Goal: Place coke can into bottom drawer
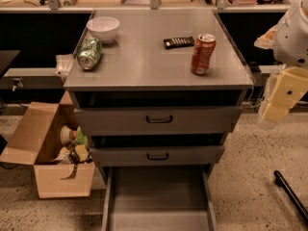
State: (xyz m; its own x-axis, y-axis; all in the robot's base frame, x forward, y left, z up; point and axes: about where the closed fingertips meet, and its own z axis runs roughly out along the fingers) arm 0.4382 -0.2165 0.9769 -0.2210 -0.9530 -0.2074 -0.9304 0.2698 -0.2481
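Arm [294, 30] sits at the right edge of the frame, mostly cut off. The gripper [273, 109] points down-left beside the cabinet top [144, 57], and honestly can't tell if it's open or closed. Coke can [203, 55] stands upright up there, right of centre. Bottom drawer [159, 194] is open, front cut off at the bottom edge.

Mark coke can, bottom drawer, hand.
coke can [203, 55], camera view, red side wall; stands on the cabinet [144, 64].
bottom drawer [159, 196], camera view, bare floor of the pulled-out tray.
hand [273, 110], camera view, pale tip, right of the cabinet.
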